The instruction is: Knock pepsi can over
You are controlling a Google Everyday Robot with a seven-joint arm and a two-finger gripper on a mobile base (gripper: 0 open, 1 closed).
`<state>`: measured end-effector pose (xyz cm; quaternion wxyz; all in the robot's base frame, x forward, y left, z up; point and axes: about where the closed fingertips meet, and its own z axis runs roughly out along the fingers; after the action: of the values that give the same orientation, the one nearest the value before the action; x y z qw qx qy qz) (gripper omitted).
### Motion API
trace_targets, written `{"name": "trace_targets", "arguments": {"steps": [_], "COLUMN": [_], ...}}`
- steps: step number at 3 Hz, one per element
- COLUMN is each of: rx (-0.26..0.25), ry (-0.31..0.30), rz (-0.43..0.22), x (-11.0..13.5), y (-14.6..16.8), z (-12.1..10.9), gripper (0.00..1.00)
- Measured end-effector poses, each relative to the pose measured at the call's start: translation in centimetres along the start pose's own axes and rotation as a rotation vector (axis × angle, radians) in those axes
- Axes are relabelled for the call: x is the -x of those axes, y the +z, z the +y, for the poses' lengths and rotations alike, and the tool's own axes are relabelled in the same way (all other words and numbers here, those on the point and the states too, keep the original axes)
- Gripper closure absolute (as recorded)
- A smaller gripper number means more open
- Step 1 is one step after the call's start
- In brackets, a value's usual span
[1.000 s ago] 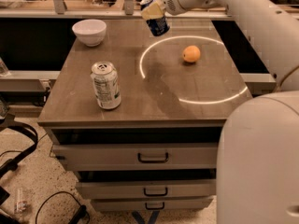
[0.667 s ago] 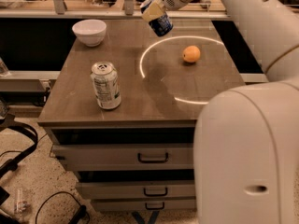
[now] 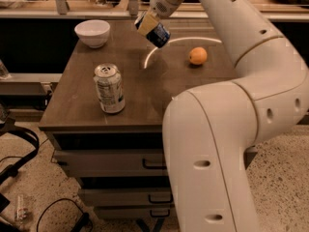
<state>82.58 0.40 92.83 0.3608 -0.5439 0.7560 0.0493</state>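
The pepsi can (image 3: 158,35) is dark blue and is held strongly tilted in the air above the back middle of the wooden table (image 3: 82,105), its top leaning to the upper left. My gripper (image 3: 146,22) is at the end of the white arm coming from the upper right. It is closed around the can's upper end. The can's base is above the table's back part, not touching the top.
A pale white-green can (image 3: 109,88) stands upright at the front left. A white bowl (image 3: 92,32) is at the back left and an orange (image 3: 198,55) at the back right. My arm's large link (image 3: 217,144) blocks the table's right front. Drawers (image 3: 106,161) are below and cables (image 3: 19,149) lie on the floor at left.
The pepsi can has tipped further from upright while my gripper holds it in the air. My arm's body has swung left and covers more of the table's right side.
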Motion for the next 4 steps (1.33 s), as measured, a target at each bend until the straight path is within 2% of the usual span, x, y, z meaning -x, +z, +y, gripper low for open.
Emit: {"name": "trace_targets", "arguments": {"steps": [1, 2, 3, 4], "rx": [0.053, 0.081, 0.133, 0.141], "ry": [-0.033, -0.053, -0.051, -0.05], "rz": [0.062, 0.12, 0.129, 0.131], "x": [-0.5, -1.1, -1.7, -1.8], "y": [2.5, 4.7, 7.6, 8.3], "z": [1.1, 1.9, 3.1, 3.4], "gripper": [1.0, 1.0, 1.0, 0.77]}}
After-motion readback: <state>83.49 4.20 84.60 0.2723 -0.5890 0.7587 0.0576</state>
